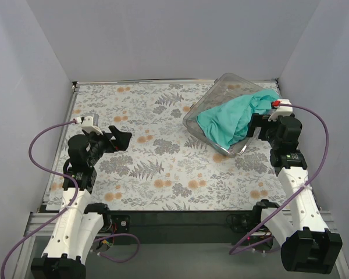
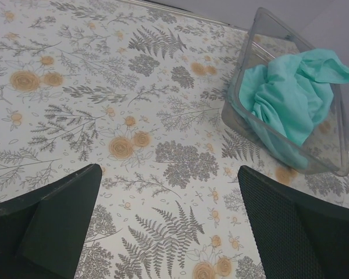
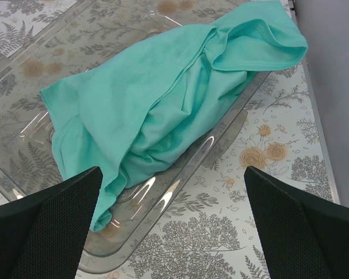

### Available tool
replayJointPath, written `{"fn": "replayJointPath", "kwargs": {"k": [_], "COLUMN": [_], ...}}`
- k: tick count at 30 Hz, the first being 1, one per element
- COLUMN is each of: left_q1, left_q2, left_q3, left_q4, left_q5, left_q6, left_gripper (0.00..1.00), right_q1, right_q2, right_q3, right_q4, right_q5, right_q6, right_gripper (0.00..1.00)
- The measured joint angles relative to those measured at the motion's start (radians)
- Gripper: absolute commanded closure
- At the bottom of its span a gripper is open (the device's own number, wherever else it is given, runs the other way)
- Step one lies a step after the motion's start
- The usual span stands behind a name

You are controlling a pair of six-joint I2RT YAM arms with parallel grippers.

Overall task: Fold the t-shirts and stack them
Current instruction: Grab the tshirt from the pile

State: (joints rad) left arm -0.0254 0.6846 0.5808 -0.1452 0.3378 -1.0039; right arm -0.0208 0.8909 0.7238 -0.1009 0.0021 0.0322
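Note:
One teal-green t-shirt (image 1: 230, 120) lies crumpled in a clear plastic bin (image 1: 199, 128) at the table's far right; part of it hangs over the bin's right rim. It also shows in the left wrist view (image 2: 288, 99) and the right wrist view (image 3: 157, 99). My right gripper (image 1: 254, 127) is open and empty, just beside the bin's near right edge, its fingers (image 3: 43, 224) spread above the bin rim (image 3: 180, 192) and the cloth. My left gripper (image 1: 121, 140) is open and empty over the table's left part, far from the shirt.
The table carries a floral-patterned cover (image 1: 157, 174). White walls close in the left, back and right sides. A purple cable loops beside each arm.

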Motion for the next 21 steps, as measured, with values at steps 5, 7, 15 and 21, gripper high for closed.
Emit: {"fn": "replayJointPath", "kwargs": {"k": [5, 7, 15, 21], "left_q1": [0.000, -0.003, -0.300, -0.531], "left_q2": [0.055, 0.120, 0.531, 0.904], "left_q3": [0.029, 0.076, 0.447, 0.770], "left_q4": [0.004, 0.003, -0.012, -0.040], "left_q5": [0.100, 0.153, 0.125, 0.027], "left_q6": [-0.048, -0.077, -0.134, -0.128], "left_gripper": [0.02, 0.02, 0.07, 0.11], "right_q1": [-0.005, -0.004, -0.235, -0.322], "right_q2": [0.000, 0.000, 0.129, 0.161], "right_q3": [-0.001, -0.002, -0.002, -0.047], "right_q4": [0.006, -0.006, -0.034, -0.069], "right_q5": [-0.168, -0.271, -0.628, -0.759], "right_q6": [-0.152, -0.246, -0.326, -0.323], "right_gripper": [0.02, 0.02, 0.03, 0.02]}}
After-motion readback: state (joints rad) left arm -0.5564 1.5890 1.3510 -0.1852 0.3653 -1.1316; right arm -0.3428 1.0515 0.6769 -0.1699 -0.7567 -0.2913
